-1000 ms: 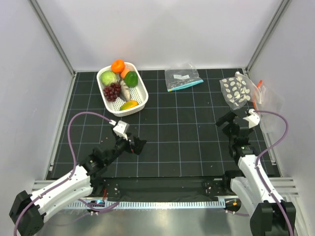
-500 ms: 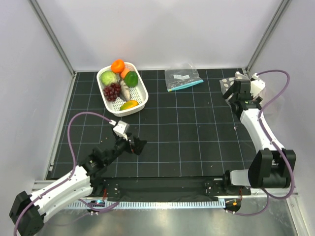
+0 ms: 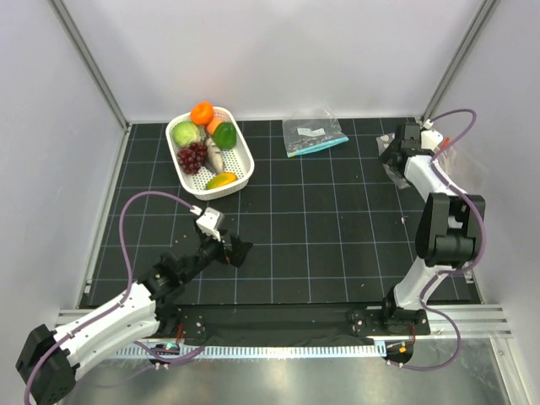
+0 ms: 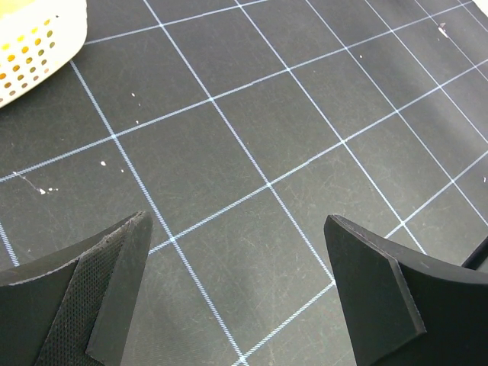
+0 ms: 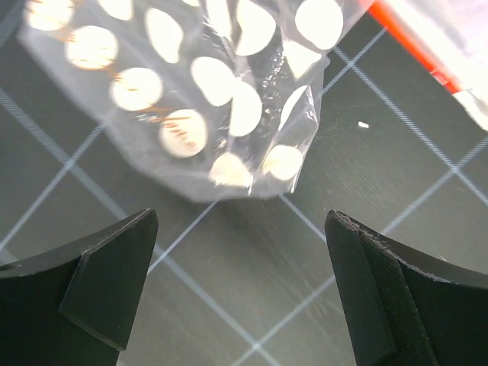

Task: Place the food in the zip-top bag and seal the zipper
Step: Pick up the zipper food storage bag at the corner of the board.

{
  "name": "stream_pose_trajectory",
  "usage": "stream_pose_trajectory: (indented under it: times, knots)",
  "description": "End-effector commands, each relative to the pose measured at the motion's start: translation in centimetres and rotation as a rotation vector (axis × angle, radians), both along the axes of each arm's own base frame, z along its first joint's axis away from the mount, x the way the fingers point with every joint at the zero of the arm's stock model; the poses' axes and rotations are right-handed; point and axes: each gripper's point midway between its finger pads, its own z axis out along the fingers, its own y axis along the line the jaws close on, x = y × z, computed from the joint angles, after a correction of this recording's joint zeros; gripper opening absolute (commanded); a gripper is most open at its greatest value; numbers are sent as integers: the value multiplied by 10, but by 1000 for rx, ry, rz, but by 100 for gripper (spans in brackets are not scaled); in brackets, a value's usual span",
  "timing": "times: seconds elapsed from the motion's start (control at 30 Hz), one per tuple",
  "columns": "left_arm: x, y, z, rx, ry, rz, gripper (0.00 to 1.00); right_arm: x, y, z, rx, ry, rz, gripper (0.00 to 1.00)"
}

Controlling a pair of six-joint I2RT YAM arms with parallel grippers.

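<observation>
right gripper (image 5: 240, 236): my fingers spread wide, nothing between them; the bag's lower edge lies just ahead of the tips.
zip-top bag (image 5: 191, 99): flat on the mat (image 4: 252, 114), far right corner, beside an orange strip (image 5: 415, 42).
left gripper (image 4: 236, 229): my fingers apart, over bare mat.
food (image 3: 192, 156): in the white basket (image 3: 249, 162), far left.

Bright, even overhead light fills the top view, casting only soft, faint shadows on the black mat (image 3: 321, 219). The left wrist view is crisp. In the right wrist view the zip-top bag (image 5: 191, 99) is slightly blurred, its plastic glinting
</observation>
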Motion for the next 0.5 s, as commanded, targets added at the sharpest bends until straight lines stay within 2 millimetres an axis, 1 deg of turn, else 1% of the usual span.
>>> stream_pose_trajectory:
  times: [0.0,0.07,0.1,0.13,0.17,0.2,0.23,0.27,0.3,0.33,0.37,0.4,0.43,0.47]
  knots:
    - [5,-9,32,-73,-58,-17,100,24,-11,-11,40,-53,-38,100]
    - [4,-10,32,-73,-60,-20,100,31,-19,-20,52,-59,-70,99]
    - [4,-9,32,-74,-59,-17,100,34,-20,-32,59,-41,-75,97]
    - [4,-9,32,-75,-60,-18,100,35,-22,-35,57,-39,-81,89]
    - [4,-9,33,-76,-61,-17,100,37,-21,-37,61,-38,-76,60]
    - [3,-10,32,-76,-60,-21,100,35,-19,-43,66,-31,-65,45]
    - [4,-9,33,-77,-61,-20,100,35,-15,-40,68,-45,-42,33]
    - [4,-9,34,-80,-64,-20,100,39,-12,-32,64,-88,-26,10]
    - [4,-10,35,-81,-65,-22,100,31,-4,-38,60,-76,-8,3]
    - [4,-10,34,-80,-64,-22,100,32,4,-24,51,-108,18,1]
    - [4,-10,35,-81,-65,-22,100,29,11,-22,40,-101,46,1]
    - [4,-10,35,-83,-65,-21,100,25,31,-22,18,-87,87,1]
    - [3,-10,36,-86,-65,-22,100,20,37,-18,-4,-83,100,1]
    - [3,-10,37,-89,-68,-24,100,15,53,-4,-35,-101,141,1]
